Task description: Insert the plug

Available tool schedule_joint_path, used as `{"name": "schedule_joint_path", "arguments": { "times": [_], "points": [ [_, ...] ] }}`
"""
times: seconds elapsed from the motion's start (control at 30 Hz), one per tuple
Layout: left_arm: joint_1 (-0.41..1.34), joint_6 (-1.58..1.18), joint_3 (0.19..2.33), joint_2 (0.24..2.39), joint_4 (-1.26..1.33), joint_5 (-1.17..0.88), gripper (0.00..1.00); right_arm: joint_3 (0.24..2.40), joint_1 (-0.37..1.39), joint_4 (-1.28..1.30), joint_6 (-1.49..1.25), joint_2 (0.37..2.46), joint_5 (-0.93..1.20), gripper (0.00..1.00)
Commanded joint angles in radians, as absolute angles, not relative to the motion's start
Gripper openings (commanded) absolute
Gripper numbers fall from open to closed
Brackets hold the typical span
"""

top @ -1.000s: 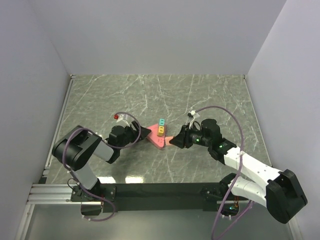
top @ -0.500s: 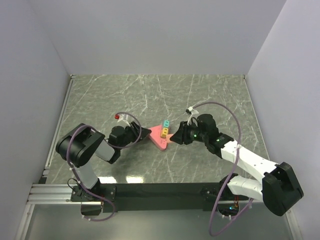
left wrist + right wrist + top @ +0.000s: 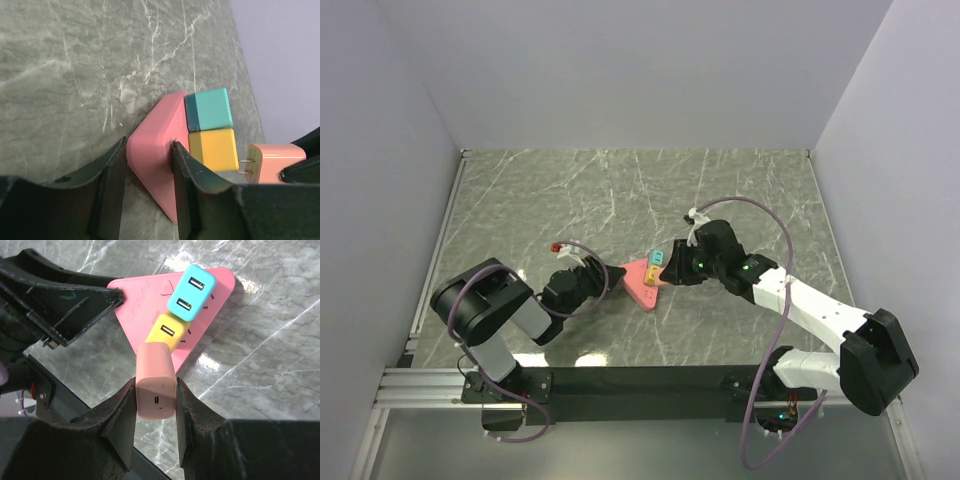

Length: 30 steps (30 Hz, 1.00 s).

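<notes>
A pink triangular power strip (image 3: 639, 278) lies on the marble table, with a teal plug (image 3: 192, 291) and a yellow plug (image 3: 171, 330) seated in it. My left gripper (image 3: 148, 167) is shut on one corner of the strip (image 3: 157, 160). My right gripper (image 3: 156, 399) is shut on a peach-pink plug (image 3: 156, 382), held above the strip just beside the yellow plug. In the left wrist view the peach plug (image 3: 276, 162) shows two bare prongs pointing at the strip, apart from it.
The green marble table (image 3: 620, 190) is walled on three sides by pale panels. A black rail (image 3: 640, 382) carries both arm bases at the near edge. Purple cables (image 3: 775, 225) loop above the right arm.
The right gripper has moved the peach plug only slightly over the strip. The left gripper has shifted the strip slightly, its wrist moving nearer.
</notes>
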<state>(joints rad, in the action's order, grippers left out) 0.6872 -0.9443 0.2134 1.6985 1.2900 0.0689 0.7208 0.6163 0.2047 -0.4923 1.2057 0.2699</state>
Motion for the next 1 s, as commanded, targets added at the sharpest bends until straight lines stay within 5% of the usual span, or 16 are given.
{"name": "schedule_joint_path", "arguments": {
  "times": [0.0, 0.43, 0.97],
  "points": [
    [0.729, -0.864, 0.222, 1.632, 1.209, 0.219, 0.0, 0.762, 0.655, 0.267, -0.514, 1.221, 0.242, 0.0],
    [0.752, -0.893, 0.201, 1.624, 1.192, 0.344, 0.0, 0.79, 0.736, 0.331, -0.574, 1.157, 0.176, 0.0],
    [0.779, -0.879, 0.152, 1.638, 1.256, 0.411, 0.0, 0.893, 0.749, 0.311, -0.565, 1.385, 0.186, 0.0]
  ]
}}
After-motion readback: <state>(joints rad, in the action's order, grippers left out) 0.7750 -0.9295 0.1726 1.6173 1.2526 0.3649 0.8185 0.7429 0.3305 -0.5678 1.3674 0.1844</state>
